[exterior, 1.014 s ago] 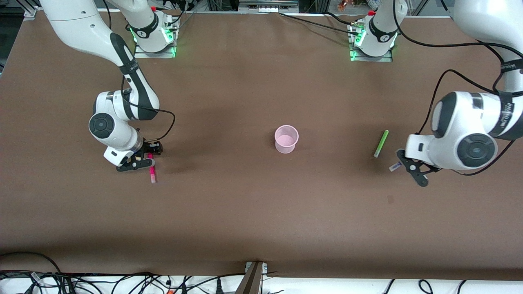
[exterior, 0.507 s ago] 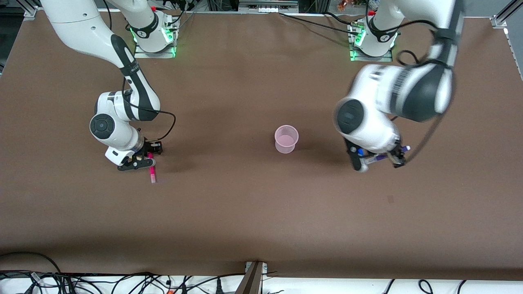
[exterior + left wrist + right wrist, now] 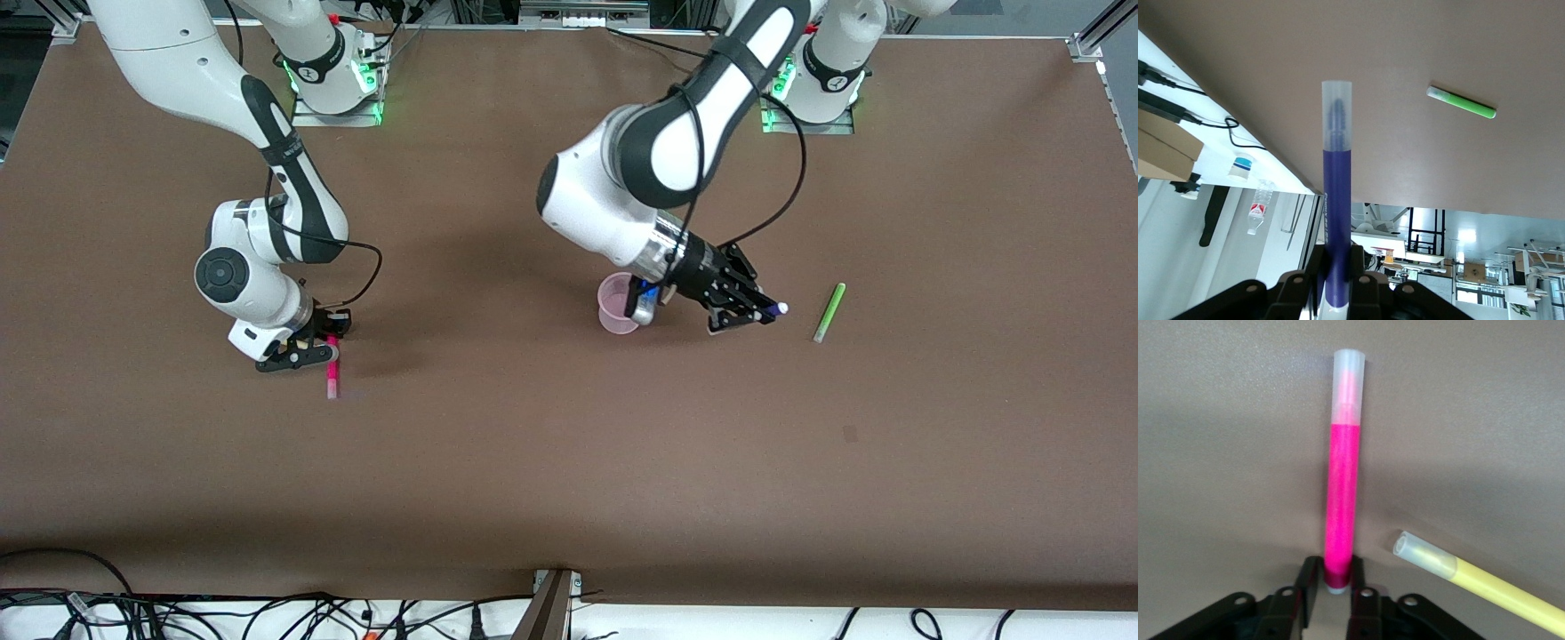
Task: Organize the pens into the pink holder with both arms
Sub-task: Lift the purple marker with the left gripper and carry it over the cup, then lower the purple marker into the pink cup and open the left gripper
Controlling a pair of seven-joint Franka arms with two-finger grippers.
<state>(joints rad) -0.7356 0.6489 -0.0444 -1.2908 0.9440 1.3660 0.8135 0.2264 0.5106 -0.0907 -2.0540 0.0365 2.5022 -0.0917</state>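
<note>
Pens gripped, cup waiting

Left gripper over table just beside pink holder, fingers clamped on purple pen's base, likely staged for drop. Right gripper low at right arm's end, pinching magenta pen; yellow pen beside. Green pen loose. Smooth plastic sticks, translucent caps; tapered round cup.

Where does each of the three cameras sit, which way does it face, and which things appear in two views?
Front view: high, facing both bases; shows both arms, the pink holder and the table.
Left wrist view: on the left arm, along the left end effector gripping the purple pen.
Right wrist view: on the right arm, over the right end effector on the magenta pen, beside a yellow pen.
Shared: the green pen, front and left wrist.
</note>
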